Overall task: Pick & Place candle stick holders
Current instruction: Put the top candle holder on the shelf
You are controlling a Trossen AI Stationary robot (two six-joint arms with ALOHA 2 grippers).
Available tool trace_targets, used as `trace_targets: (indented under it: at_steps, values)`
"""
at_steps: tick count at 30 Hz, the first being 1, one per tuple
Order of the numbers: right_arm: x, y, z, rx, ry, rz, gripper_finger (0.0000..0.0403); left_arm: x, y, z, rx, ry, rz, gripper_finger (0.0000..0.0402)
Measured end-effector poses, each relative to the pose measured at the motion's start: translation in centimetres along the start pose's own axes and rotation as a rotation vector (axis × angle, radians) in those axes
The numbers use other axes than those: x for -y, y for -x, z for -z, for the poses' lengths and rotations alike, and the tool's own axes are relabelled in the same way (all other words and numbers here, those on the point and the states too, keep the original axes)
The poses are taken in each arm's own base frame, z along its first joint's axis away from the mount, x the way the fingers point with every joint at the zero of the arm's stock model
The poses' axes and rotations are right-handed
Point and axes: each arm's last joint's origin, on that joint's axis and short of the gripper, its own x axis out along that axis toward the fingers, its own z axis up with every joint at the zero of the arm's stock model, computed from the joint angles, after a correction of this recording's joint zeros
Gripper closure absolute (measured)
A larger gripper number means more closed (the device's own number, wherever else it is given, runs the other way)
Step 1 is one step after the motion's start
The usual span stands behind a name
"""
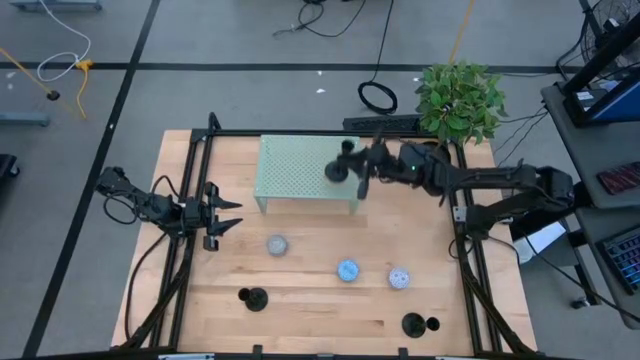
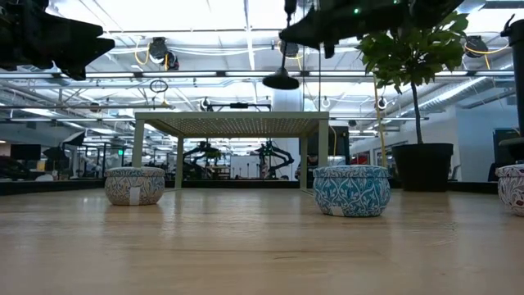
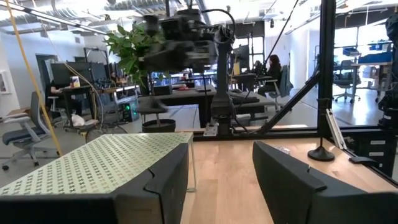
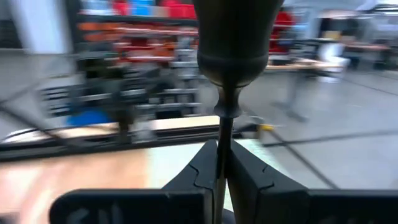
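My right gripper (image 1: 366, 167) is shut on a black candle stick holder (image 1: 342, 167) above the right part of the green mesh stand (image 1: 300, 172). In the low view the holder's disc base (image 2: 281, 82) hangs clear above the stand's top (image 2: 233, 124). Two more black holders stand on their bases near the table's front edge, one at the left (image 1: 253, 298) and one at the right (image 1: 413, 324). My left gripper (image 1: 232, 215) is open and empty at the table's left, just left of the stand. My right gripper pinches the holder's thin stem (image 4: 222, 149) between its two fingers, which lie across the stem. The fingers come from the table's right side. The holder is lifted clear of the stand, upright, with its disc base (image 2: 281, 82) lowest.
Three small patterned tins (image 1: 399, 278) stand on the table in front of the stand: (image 1: 277, 245), (image 1: 347, 270),. A potted plant (image 1: 458, 100) stands at the far right corner. A black frame (image 1: 190, 180) runs along the table's edges.
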Motion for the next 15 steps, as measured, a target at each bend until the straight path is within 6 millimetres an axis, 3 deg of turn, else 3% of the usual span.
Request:
trace_targets:
  at_steps: [5, 15]
  values:
    - [2.4, -0.6, 0.8, -0.027, 0.004, 0.206, 0.0391, 0.0, 0.0, 0.0, 0.0, -0.001, 0.0, 0.0215]
    - [4.5, -2.7, 3.8, -0.085, -0.017, 0.279, 0.0391, 0.0, 0.0, 0.0, 0.002, 0.0, 0.0, 0.0215]
